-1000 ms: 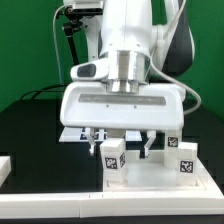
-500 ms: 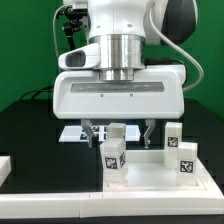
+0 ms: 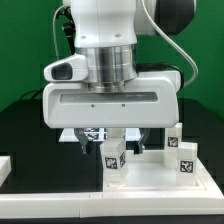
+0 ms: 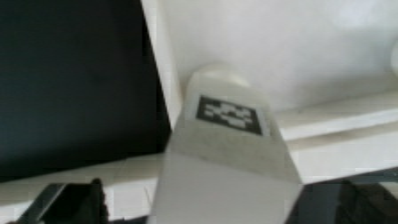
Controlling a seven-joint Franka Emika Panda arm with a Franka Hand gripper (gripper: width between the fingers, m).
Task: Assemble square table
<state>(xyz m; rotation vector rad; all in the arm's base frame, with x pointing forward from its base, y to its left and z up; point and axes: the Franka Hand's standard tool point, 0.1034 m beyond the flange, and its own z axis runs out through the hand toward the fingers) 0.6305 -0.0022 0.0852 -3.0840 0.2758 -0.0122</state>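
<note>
Green backdrop [image 3: 25,50], black tabletop [image 3: 40,130]

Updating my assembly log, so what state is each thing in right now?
Robot's two-finger gripper: open, jaws either side of a leg, not closed.
Small white tagged peg leg: upright on the slab.
Second white tagged peg leg: upright.
Large white plastic square slab: flat on table.

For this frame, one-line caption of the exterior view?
Open tool lowered around an upright tagged leg on the square table.

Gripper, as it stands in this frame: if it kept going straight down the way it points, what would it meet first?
Most likely the upright peg leg: the open gripper straddles it, fingers on either side. Further down lies the square table slab. Depth is hard to judge.
</note>
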